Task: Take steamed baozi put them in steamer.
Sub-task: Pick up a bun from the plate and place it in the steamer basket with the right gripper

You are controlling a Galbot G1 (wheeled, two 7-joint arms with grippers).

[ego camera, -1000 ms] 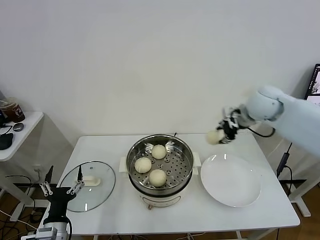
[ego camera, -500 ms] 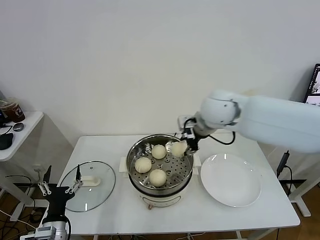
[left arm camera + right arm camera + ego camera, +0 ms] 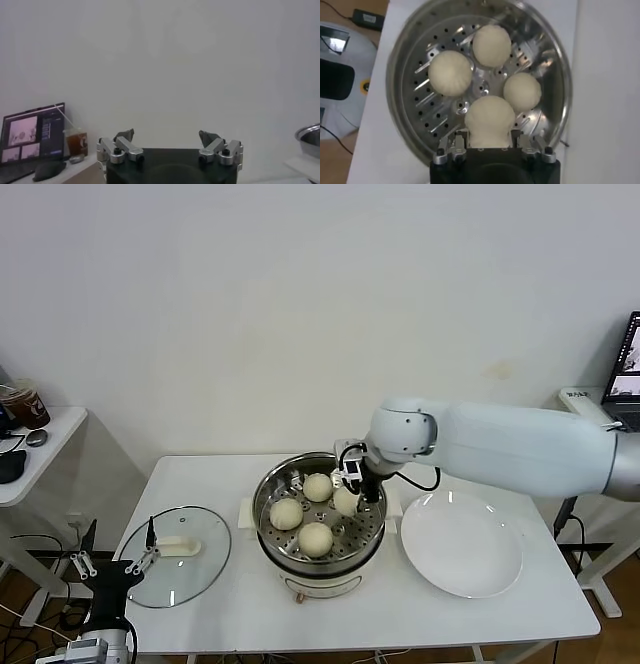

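A white table point(image 3: 520, 624) stands against a plain white wall. Below its near left corner, off the table, the left gripper point(image 3: 108, 567) hangs idle with its fingers spread wide and nothing between them. On the table near the left edge lies a glass lid point(image 3: 178, 556). Near the right edge sits a white plate point(image 3: 462, 545). Between lid and plate, at the middle of the table, stands the steamer point(image 3: 320, 509), a shiny steel pot with a holed tray.

Three buns lie on the tray: one toward the near rim point(image 3: 315, 538), one toward the left point(image 3: 286, 513), one toward the far rim point(image 3: 318, 487). The right arm reaches in from the right edge, and the right gripper point(image 3: 352, 490) is inside the pot on the right of the tray. Its fingers pinch a fourth bun point(image 3: 489, 121) from both sides, narrowly parted around it. Whether this bun touches the tray cannot be told.

Beyond the table's left edge, a side desk point(image 3: 40, 454) holds a cup point(image 3: 22, 403).
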